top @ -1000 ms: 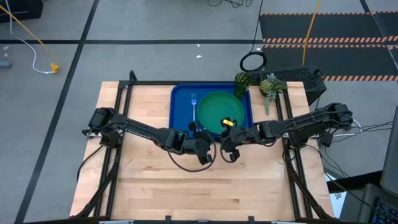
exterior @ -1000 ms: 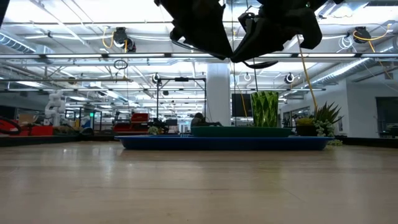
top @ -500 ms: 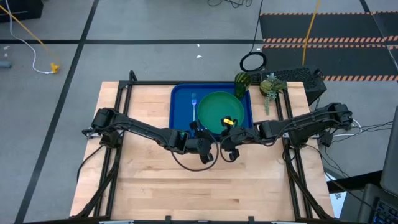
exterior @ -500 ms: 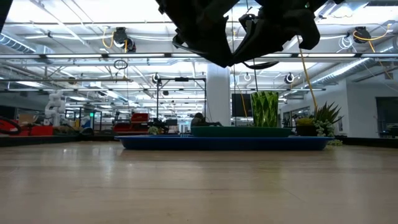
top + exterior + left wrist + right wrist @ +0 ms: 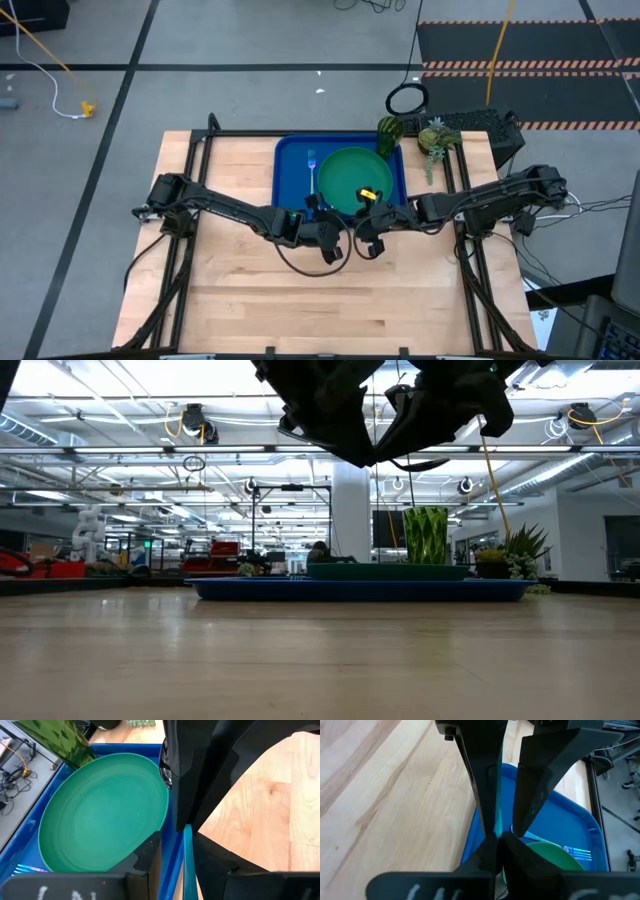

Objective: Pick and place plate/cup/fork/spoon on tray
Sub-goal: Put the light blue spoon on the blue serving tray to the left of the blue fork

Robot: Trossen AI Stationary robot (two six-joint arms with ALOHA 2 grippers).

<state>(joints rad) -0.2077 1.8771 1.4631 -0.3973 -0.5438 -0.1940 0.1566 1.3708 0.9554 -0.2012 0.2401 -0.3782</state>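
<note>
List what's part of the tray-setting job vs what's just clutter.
Job: tray; plate and fork on it; cup at its far right corner; spoon not clearly visible. Left hand and right hand at the tray's near edge.
Clutter: potted succulents; black ring on the floor.

Bare bench (image 5: pixel 240 290) is left open behind and to the outer side of both hands. Ahead of the left hand (image 5: pixel 322 212) and right hand (image 5: pixel 366 213), the tray (image 5: pixel 288 170) is largely filled by the plate (image 5: pixel 345 175). Little gap is left between the hands.
</note>
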